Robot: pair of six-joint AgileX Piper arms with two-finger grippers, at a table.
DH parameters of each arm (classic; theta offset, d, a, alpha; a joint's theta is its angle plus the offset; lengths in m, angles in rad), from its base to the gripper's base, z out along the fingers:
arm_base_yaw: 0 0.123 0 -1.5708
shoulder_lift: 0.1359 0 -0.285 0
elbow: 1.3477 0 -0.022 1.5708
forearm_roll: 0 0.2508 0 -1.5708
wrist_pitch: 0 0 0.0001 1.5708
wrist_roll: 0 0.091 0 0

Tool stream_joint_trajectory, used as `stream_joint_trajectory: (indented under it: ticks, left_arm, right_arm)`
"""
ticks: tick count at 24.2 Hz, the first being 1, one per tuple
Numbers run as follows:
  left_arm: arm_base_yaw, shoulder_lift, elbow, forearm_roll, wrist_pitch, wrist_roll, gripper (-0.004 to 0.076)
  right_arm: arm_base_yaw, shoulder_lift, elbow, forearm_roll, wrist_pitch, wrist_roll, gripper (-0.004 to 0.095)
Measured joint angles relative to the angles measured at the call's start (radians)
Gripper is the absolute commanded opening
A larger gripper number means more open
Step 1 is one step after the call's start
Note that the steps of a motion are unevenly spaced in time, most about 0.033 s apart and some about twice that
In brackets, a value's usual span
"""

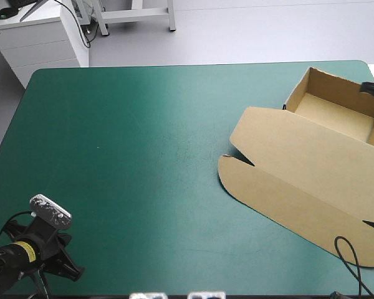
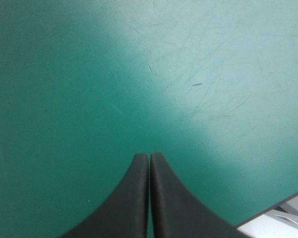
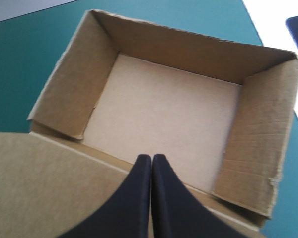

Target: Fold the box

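Directly ahead of and below the right claw, the brown box sits as an open tray, walls raised and mouth facing up. That claw is clenched, its black fingers meeting in a point and gripping nothing. It hangs over the tray's wall where the lid joins. The lid lies flat under and beside the claw, and the rounded front flap spreads out past it on the side away from the tray.

The tray looks formed, so I judge the step in hand is seating its walls. The side wall ahead of the claw to one side shows a tucked panel whose lower corner seems not quite home. A clenched tip suits this: push low on that panel, toward the tray floor, gently enough not to slide the box.

The box's long axis runs roughly along the claw's own reach, slightly skewed, from tray through lid to flap, with the tray end toward the far right corner of the bench.

The left claw is also clenched and empty, over bare teal-green cover, well apart from the box.
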Motion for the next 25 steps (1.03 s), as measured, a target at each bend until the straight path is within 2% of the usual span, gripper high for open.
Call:
stream_joint_trajectory:
  ticks: [8,14,17,22,25]
  left_arm:
    - [0.0,0.0,0.0,-0.001,-0.011,0.0,-0.0008]
    - [0.0,0.0,0.0,-0.008,-0.013,0.0,-0.0008]
    - [0.0,0.0,0.0,-0.037,-0.033,0.0,-0.0008]
    - [0.0,0.0,0.0,-0.082,-0.092,0.0,-0.0008]
    - [0.0,0.0,0.0,-0.082,-0.109,0.0,-0.0008]
  right_arm:
    - [0.298,-0.083,0.02,-0.086,0.069,0.0,-0.0013]
    - [0.57,-0.295,0.236,-0.145,-0.045,0.066,-0.0013]
    - [0.611,-0.407,0.397,-0.161,-0.081,0.072,-0.0013]
    - [0.612,-0.624,0.692,-0.172,-0.163,0.073,-0.0013]
    - [0.612,-0.714,0.801,-0.174,-0.18,0.073,-0.0013]
